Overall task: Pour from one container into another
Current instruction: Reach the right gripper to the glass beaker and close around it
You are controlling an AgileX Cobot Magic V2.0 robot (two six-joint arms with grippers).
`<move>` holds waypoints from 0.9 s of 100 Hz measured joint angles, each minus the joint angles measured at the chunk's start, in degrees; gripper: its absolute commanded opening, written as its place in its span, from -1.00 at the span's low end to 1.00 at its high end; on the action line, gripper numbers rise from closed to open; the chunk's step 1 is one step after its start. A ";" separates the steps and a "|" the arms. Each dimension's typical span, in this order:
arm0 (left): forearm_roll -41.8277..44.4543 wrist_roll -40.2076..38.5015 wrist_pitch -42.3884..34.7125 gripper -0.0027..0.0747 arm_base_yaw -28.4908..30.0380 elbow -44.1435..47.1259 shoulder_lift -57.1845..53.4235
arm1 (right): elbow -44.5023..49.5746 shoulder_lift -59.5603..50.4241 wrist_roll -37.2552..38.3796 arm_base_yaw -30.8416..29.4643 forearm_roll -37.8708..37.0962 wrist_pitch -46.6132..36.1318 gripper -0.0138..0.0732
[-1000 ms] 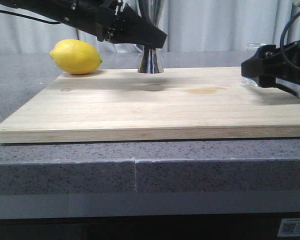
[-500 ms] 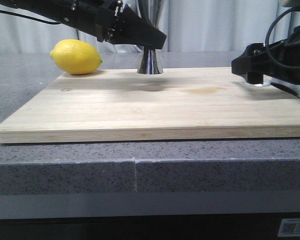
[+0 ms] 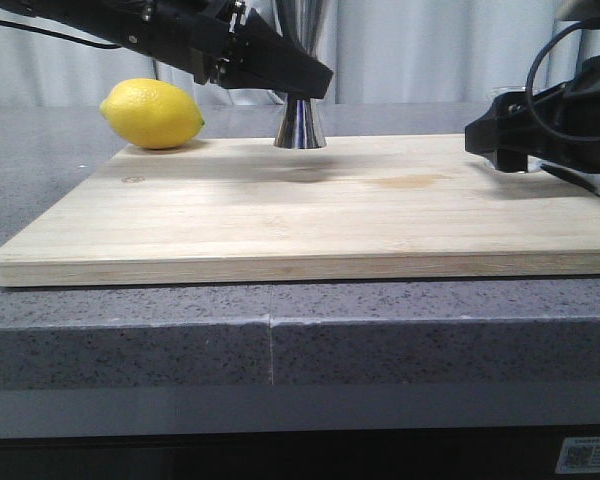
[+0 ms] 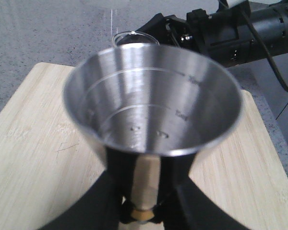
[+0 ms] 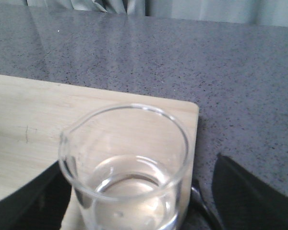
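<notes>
Right gripper point(image 5: 129, 211) is closing on the beaker point(image 5: 127, 167) between its fingers; left gripper point(image 4: 141, 211) clamps the jigger point(image 4: 151, 100) at the waist. Step: grasp; next, tilting over its mouth.

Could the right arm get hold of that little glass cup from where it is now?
Probably yes. The right gripper already has its fingers on either side of the glass beaker. They are not pressing on it yet.
</notes>
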 measured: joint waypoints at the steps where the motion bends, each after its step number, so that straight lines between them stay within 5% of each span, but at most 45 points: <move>1: 0.00 0.00 0.00 -0.80 0.00 0.00 0.00 | 0.00 0.00 0.00 0.00 0.00 0.00 0.36; 41: 0.00 0.00 0.00 -0.80 0.00 0.00 0.00 | 0.00 0.00 0.10 0.00 0.00 0.00 0.31; 69: 0.00 0.00 0.00 -0.80 0.00 0.00 0.00 | 0.00 0.00 0.10 0.00 -0.14 0.00 -0.02; 90: 0.00 0.00 0.00 -0.80 0.00 0.00 0.00 | 0.00 0.00 0.10 0.00 -0.52 0.00 -0.05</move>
